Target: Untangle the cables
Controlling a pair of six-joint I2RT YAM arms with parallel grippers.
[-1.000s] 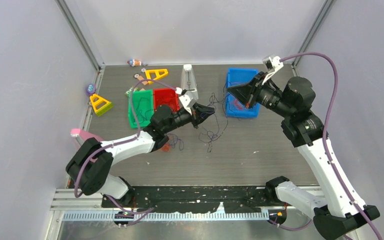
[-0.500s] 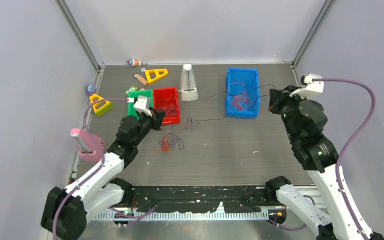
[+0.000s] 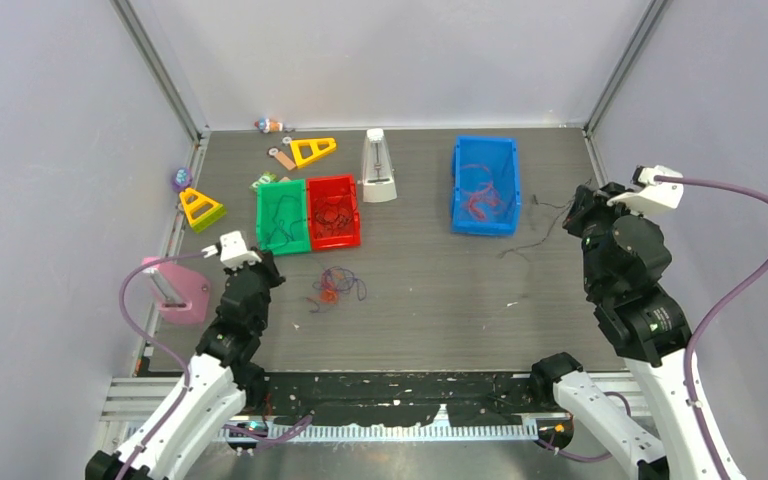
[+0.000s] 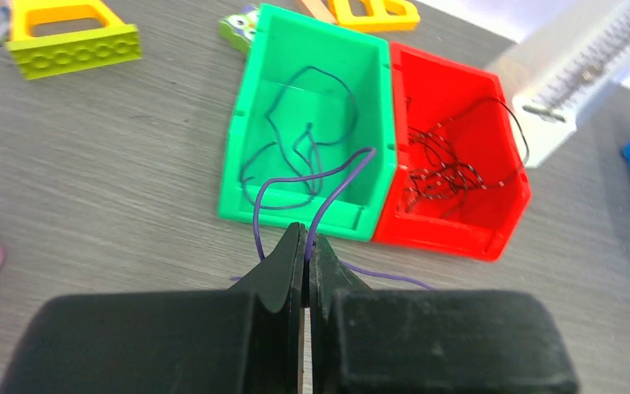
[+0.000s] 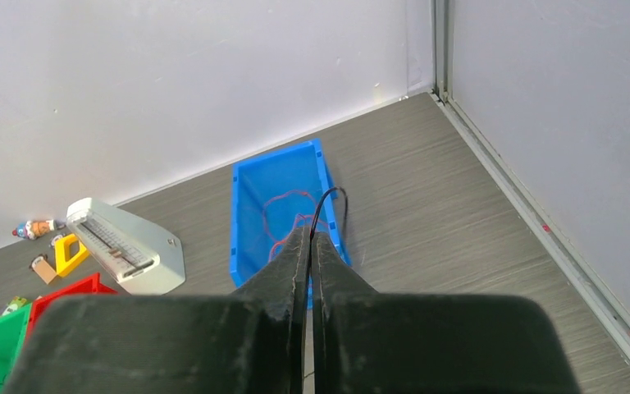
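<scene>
Lab cell: blank panels (image 3: 390, 60), aluminium frame (image 3: 159, 65)

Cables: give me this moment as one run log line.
left jaws: shut on purple cable | right jaws: shut on black cable | loose clump: on table

Grey worktop (image 3: 440, 300) carries a green bin (image 3: 260, 222) touching a red bin (image 3: 356, 216) toward the far-left corner, a blue bin (image 3: 455, 190) toward the far-right corner, a white wedge (image 3: 378, 172) between, loose cables (image 3: 335, 286) near the middle

Bare table (image 3: 430, 300) runs wide between red bin (image 3: 335, 243) and blue bin (image 3: 485, 229); the metronome (image 3: 379, 167) stands at its far end, and a cable clump (image 3: 335, 287) lies before the red bin.
</scene>
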